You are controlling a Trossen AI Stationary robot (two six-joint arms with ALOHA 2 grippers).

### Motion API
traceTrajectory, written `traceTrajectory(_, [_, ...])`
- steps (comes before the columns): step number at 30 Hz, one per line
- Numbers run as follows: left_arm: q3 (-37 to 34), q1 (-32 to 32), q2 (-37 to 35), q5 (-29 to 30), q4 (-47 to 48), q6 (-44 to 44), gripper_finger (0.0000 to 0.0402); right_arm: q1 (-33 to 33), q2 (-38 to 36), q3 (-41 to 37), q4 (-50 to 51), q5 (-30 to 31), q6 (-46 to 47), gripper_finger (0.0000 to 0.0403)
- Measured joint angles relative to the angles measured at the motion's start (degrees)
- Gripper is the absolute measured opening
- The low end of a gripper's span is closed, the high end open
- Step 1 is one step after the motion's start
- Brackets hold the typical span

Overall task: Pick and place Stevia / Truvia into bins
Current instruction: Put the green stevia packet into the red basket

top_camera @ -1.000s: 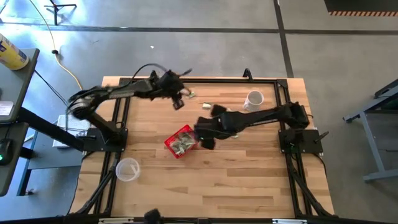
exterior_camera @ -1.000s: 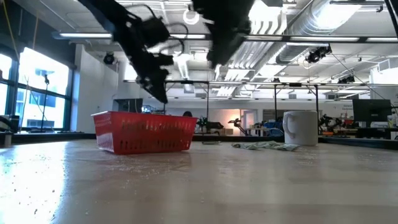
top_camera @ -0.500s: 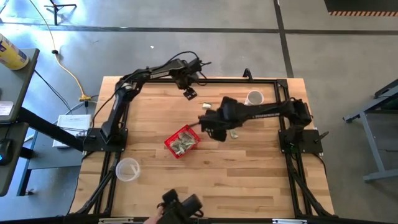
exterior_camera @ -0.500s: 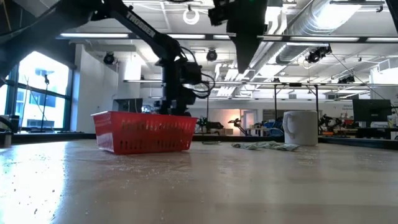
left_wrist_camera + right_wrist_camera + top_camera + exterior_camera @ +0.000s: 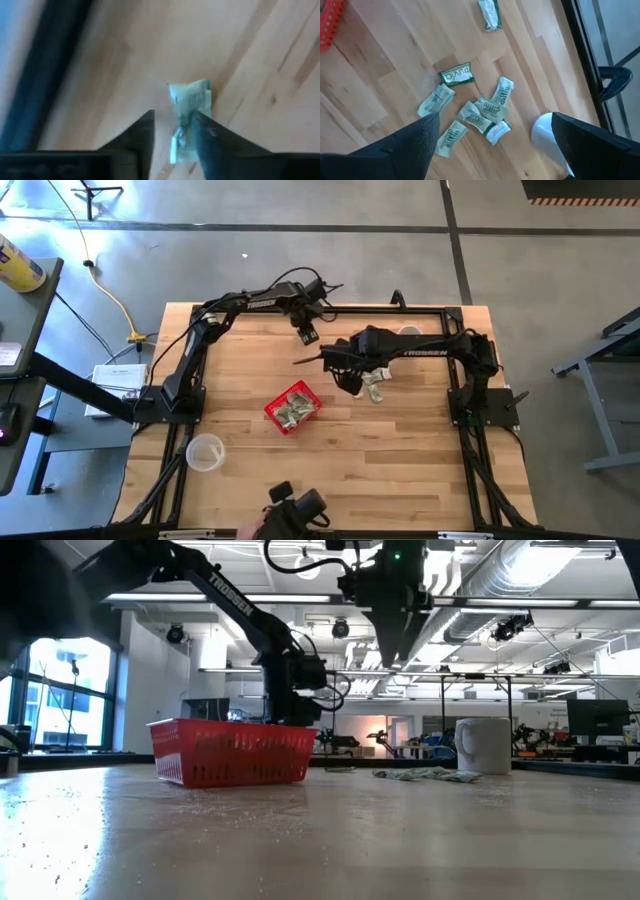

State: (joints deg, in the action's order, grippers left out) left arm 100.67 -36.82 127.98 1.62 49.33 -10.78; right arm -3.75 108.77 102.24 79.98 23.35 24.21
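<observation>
Left gripper (image 5: 172,135) fingers apart around 1 sachet (image 5: 189,117) at far edge; may slip. Right gripper (image 5: 345,375) spread wide above pile (image 5: 470,117).

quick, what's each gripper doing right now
Left gripper: low at the table's far edge, fingers part open around a sachet, not shut on it.
Right gripper: open wide, holding nothing, above the loose sachets.
</observation>
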Motion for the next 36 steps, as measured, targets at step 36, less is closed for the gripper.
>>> traceTrajectory(36, [-14.69,29.4,-26.63,-13.14,11.38,12.26,0.0022,20.04,-36.51,-50.35,-55.31,-9.69,33.91,0.0369])
